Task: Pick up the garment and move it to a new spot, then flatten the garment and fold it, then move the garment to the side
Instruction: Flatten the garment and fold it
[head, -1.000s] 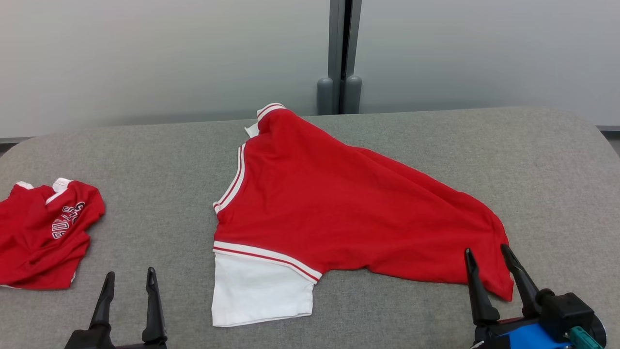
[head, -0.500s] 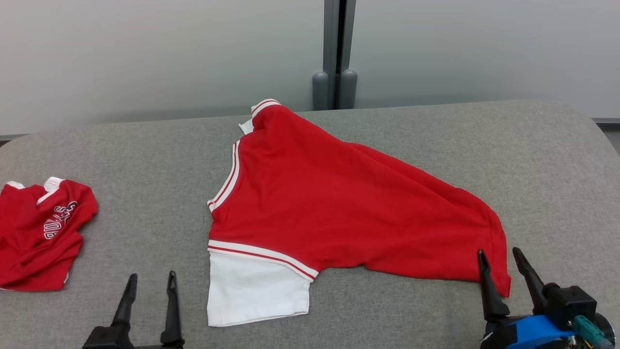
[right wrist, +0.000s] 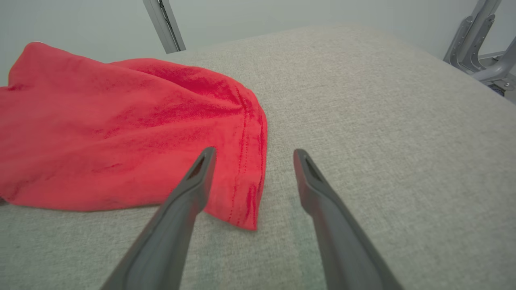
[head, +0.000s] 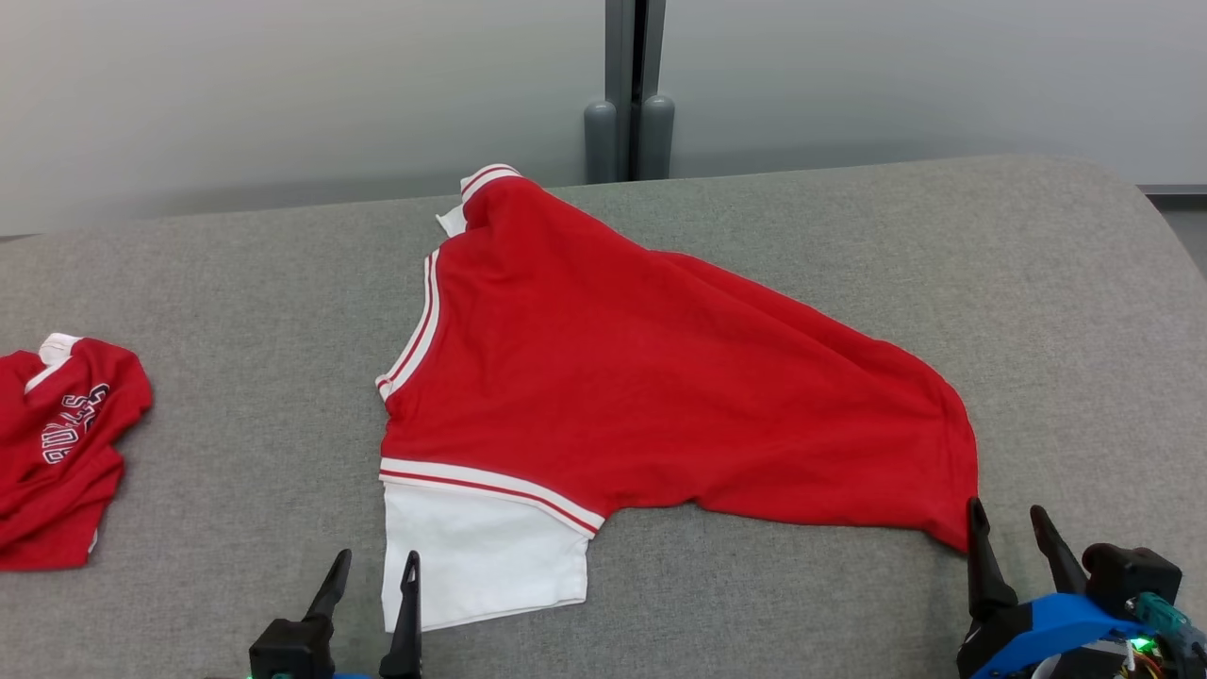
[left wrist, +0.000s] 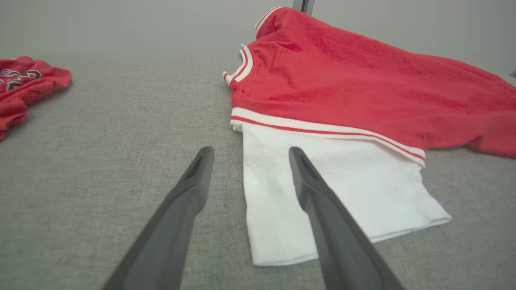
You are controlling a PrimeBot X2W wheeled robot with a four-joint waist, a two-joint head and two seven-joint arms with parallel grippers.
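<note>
Both pairs of fingers stand spread wide and empty, gripping nothing. Over the last second the left gripper [head: 377, 558] has slid right along the near edge of the table [head: 236, 311]. It was well to the left of the garment [head: 660, 377]. Now, in the left wrist view, its right finger shows over the near left part of the white sleeve [head: 481, 556] and its left finger over bare grey cloth, with the sleeve's left edge between them; whether either finger touches I cannot tell. The right gripper [head: 1004, 509] has drawn back a little toward the near right. Its tips overlapped the red hem before, and now the hem corner [right wrist: 246, 209] lies between the fingers, closer to the left one. The head camera has shifted too, so the drift of everything left and up that view is not the cloth moving. The garment lies in the middle of the table, its red body slanting from far left to near right, loosely rumpled. A second red garment [head: 57, 453] sits crumpled at the left edge. I judge both arms are lining up on the near corners for a two-handed pinch; no lift has begun.
</note>
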